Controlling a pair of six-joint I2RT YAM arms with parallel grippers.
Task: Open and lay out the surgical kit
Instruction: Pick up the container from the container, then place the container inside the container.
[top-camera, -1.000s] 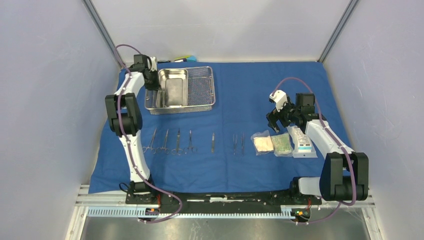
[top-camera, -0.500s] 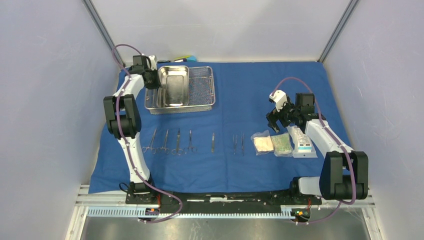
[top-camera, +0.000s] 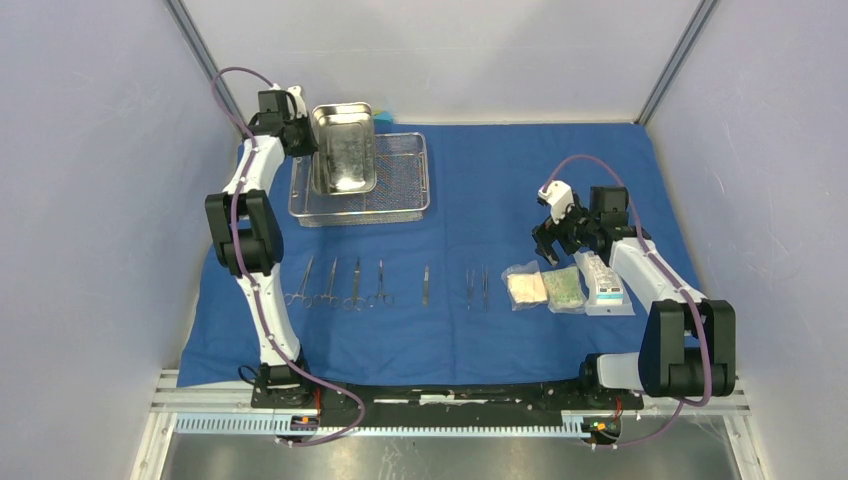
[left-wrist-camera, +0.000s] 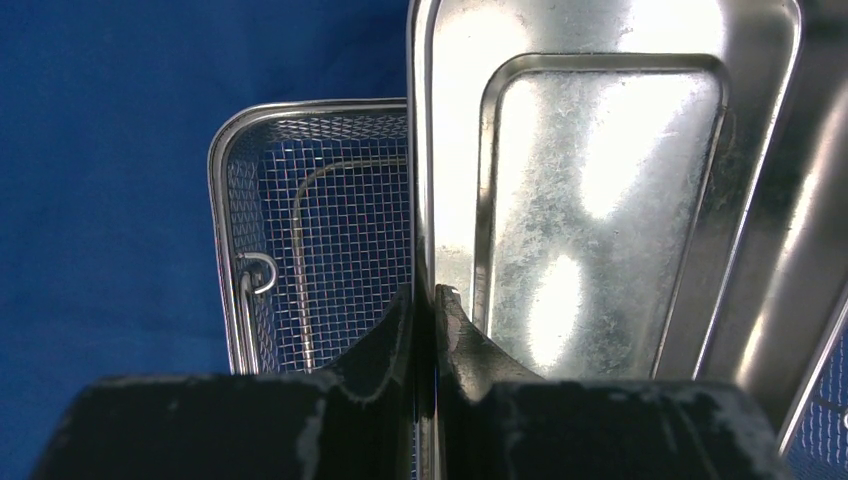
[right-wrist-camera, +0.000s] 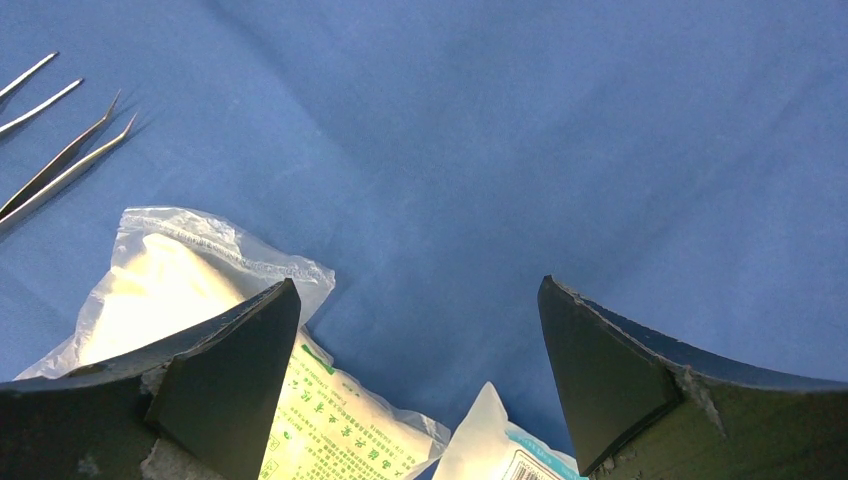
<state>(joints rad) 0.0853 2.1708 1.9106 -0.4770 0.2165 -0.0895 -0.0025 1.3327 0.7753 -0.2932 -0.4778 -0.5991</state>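
The blue cloth wrap (top-camera: 480, 180) lies spread over the table. My left gripper (top-camera: 303, 140) (left-wrist-camera: 424, 292) is shut on the left rim of the steel pan (top-camera: 344, 150) (left-wrist-camera: 600, 200), which hangs tilted above the wire-mesh tray (top-camera: 400, 190) (left-wrist-camera: 320, 250). Scissors-like instruments (top-camera: 340, 283) and tweezers (top-camera: 477, 285) (right-wrist-camera: 60, 165) lie in a row near the front. Three clear packets (top-camera: 526, 287) (top-camera: 563, 288) (top-camera: 605, 285) sit right of them. Just above the packets (right-wrist-camera: 170, 270) (right-wrist-camera: 340, 420) hovers my right gripper (top-camera: 548, 245) (right-wrist-camera: 418, 285), open and holding nothing.
A small coloured flat item (top-camera: 365, 118) lies behind the tray at the cloth's back edge. Grey walls close in on both sides, and a metal rail (top-camera: 450, 420) runs along the front by the arm bases.
My left gripper has lifted the pan out of the mesh tray, raising it toward the back and tilting it. The right arm has stayed put.
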